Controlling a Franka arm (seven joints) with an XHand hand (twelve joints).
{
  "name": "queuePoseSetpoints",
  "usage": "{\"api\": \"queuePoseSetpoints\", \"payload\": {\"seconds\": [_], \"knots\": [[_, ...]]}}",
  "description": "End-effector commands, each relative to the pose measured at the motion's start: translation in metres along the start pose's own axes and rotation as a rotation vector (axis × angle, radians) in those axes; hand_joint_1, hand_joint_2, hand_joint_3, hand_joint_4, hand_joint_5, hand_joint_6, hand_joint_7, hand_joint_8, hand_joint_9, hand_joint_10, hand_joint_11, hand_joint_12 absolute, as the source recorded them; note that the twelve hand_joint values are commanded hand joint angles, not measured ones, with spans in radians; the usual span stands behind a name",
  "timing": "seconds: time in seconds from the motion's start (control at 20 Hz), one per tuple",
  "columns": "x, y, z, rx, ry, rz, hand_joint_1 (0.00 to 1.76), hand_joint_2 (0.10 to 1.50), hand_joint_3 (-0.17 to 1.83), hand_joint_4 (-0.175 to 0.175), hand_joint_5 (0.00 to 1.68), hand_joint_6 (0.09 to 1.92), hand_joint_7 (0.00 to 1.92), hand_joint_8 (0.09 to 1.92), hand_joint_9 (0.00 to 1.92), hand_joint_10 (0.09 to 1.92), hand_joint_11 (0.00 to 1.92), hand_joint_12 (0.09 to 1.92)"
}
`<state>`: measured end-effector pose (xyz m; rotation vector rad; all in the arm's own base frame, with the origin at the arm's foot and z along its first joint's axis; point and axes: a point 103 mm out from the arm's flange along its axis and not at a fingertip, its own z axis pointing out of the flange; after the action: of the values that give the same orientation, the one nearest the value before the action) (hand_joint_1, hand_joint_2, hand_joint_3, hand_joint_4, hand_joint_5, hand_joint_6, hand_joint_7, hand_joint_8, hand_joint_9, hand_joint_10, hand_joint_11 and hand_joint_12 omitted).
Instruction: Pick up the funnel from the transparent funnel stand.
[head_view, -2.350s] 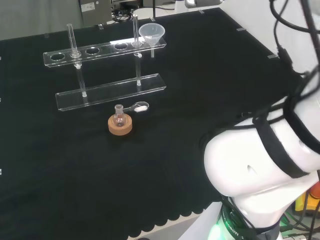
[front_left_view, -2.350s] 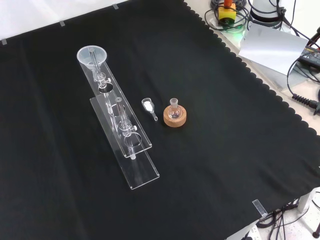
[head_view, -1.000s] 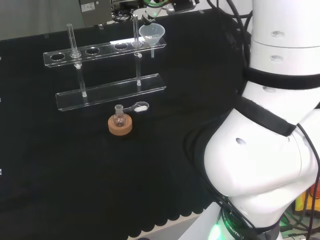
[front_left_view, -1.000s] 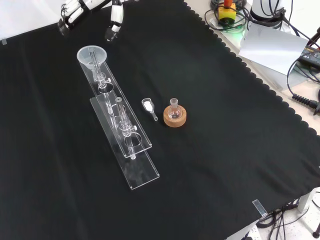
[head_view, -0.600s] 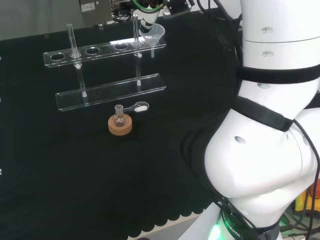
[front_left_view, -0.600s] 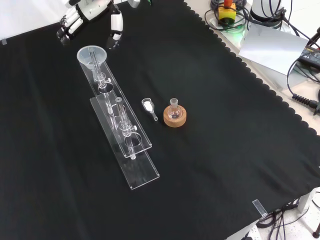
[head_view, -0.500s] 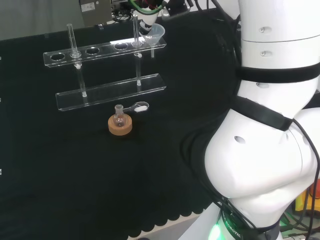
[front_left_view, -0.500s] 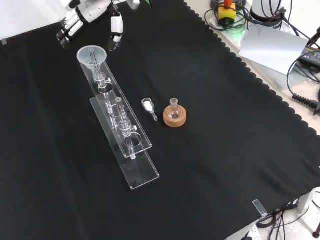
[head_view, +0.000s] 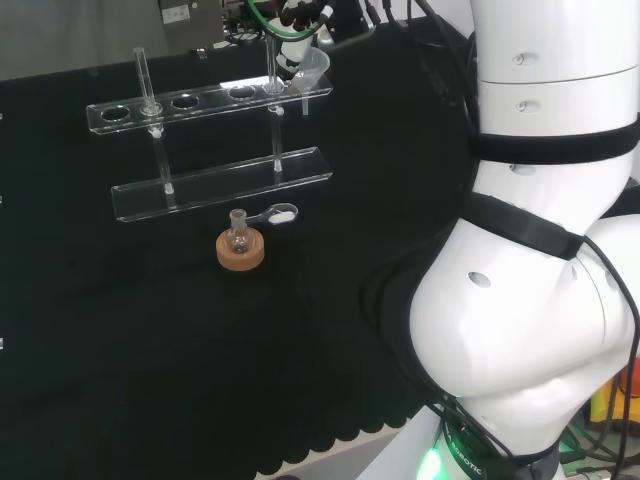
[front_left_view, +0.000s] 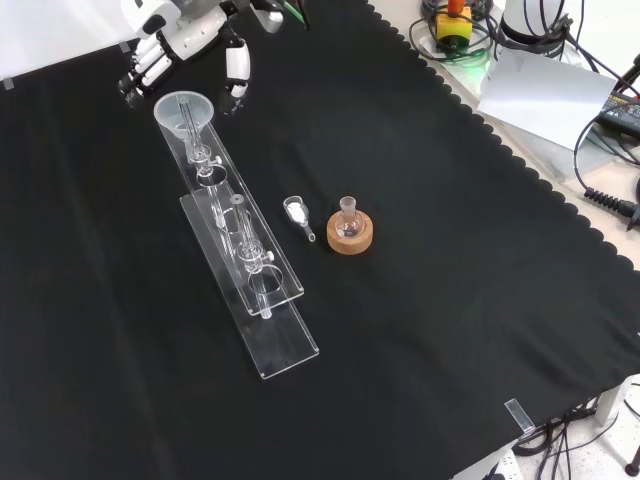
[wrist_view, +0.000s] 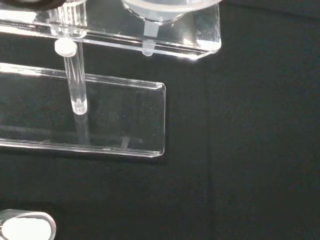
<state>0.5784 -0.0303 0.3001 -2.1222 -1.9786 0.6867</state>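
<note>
A clear funnel (front_left_view: 183, 108) sits in the end hole of the transparent funnel stand (front_left_view: 236, 243), its wide mouth up. In the head view the funnel (head_view: 313, 64) is at the right end of the stand's upper shelf (head_view: 195, 100). The hand (front_left_view: 180, 36) hovers just beyond the funnel, open, with its fingers (front_left_view: 141, 70) to one side of the rim and its thumb (front_left_view: 237, 73) to the other. It touches nothing that I can see. In the head view the hand (head_view: 292, 47) is right behind the funnel. The wrist view looks along the funnel's underside (wrist_view: 160, 10) and the stand's base plate (wrist_view: 125, 115).
A small flask on a cork ring (front_left_view: 350, 232) stands to the right of the stand in the front view, with a small scoop of white powder (front_left_view: 297, 212) beside it. The arm's white links (head_view: 540, 280) rise at the right of the head view. The cloth's scalloped edge (front_left_view: 520, 160) runs along the right.
The hand has come in from the top of the front view and moved closer to the funnel, fingers spread. The funnel, stand, flask and scoop have not moved.
</note>
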Motion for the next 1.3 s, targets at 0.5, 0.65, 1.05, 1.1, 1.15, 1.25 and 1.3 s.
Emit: {"api": "queuePoseSetpoints", "payload": {"seconds": [0.5,0.65,1.05,1.1,1.15,1.25,1.3], "knots": [[-0.001,0.015,0.022,0.005,-0.019,-0.021,0.68,0.63,0.49,0.057,0.02,0.09,0.01,0.09,0.08,0.91,0.34,1.52],[0.0,0.018,0.024,0.01,-0.022,-0.022,0.69,0.63,0.49,0.057,0.02,0.09,0.01,0.09,0.08,0.92,0.34,1.52],[0.002,0.024,0.027,0.021,-0.045,-0.023,0.71,0.64,0.5,0.06,0.03,0.09,0.0,0.09,0.12,0.91,0.36,1.5],[0.0,0.025,0.027,0.02,-0.046,-0.023,0.71,0.64,0.5,0.061,0.04,0.09,0.0,0.09,0.13,0.9,0.36,1.5],[0.0,0.026,0.027,0.018,-0.047,-0.023,0.71,0.65,0.51,0.062,0.04,0.09,0.0,0.1,0.14,0.9,0.37,1.5],[-0.002,0.027,0.028,0.021,-0.051,-0.022,0.72,0.65,0.52,0.063,0.06,0.09,0.0,0.12,0.18,0.88,0.38,1.49],[-0.001,0.028,0.028,0.021,-0.052,-0.022,0.72,0.65,0.53,0.064,0.07,0.09,0.0,0.13,0.19,0.87,0.38,1.49]]}}
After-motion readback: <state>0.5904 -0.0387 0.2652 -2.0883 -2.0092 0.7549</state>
